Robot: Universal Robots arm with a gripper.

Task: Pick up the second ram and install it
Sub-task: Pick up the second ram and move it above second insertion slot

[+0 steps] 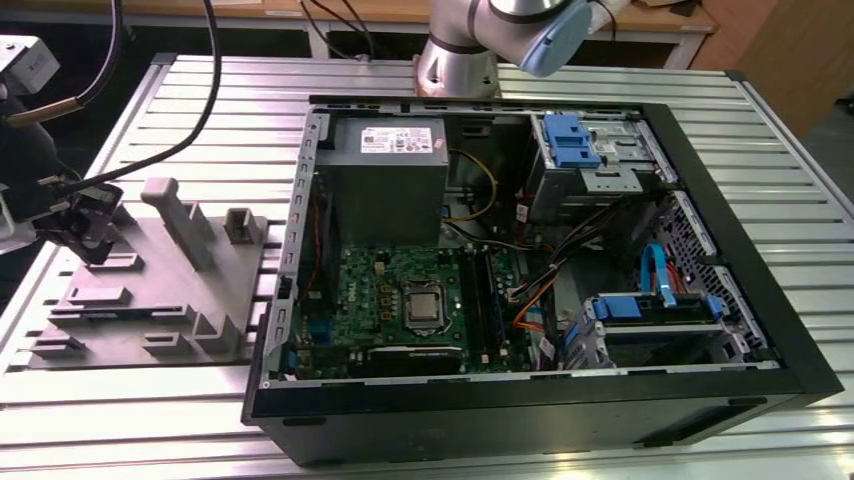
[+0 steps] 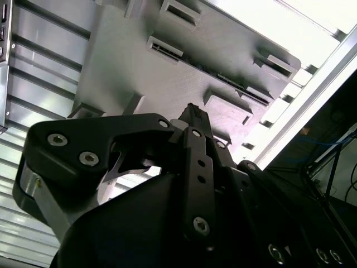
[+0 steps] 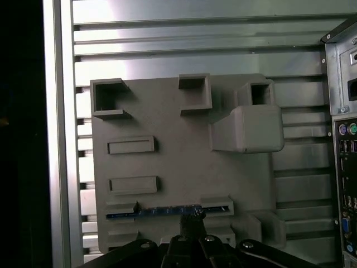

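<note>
The second ram point(image 3: 162, 211) is a thin blue stick standing on edge in a slot of the grey holder plate point(image 3: 167, 123), held between two end blocks. My gripper point(image 3: 192, 219) is well above the stick, its fingertips pressed together into one dark tip. That tip does not touch the stick. In the exterior view the gripper point(image 1: 94, 255) hangs over the far-left part of the plate point(image 1: 160, 300). The second wrist view has the closed tip point(image 2: 192, 109) well above the plate point(image 2: 178, 72).
The open computer case point(image 1: 534, 380) lies to the exterior view's right of the plate, with the green motherboard point(image 1: 394, 290), its black slots point(image 1: 483, 300), the power supply point(image 1: 387, 170) and blue drive brackets point(image 1: 567, 140). A tall grey post point(image 1: 180, 220) stands on the plate. Cables point(image 1: 200, 100) hang over the table.
</note>
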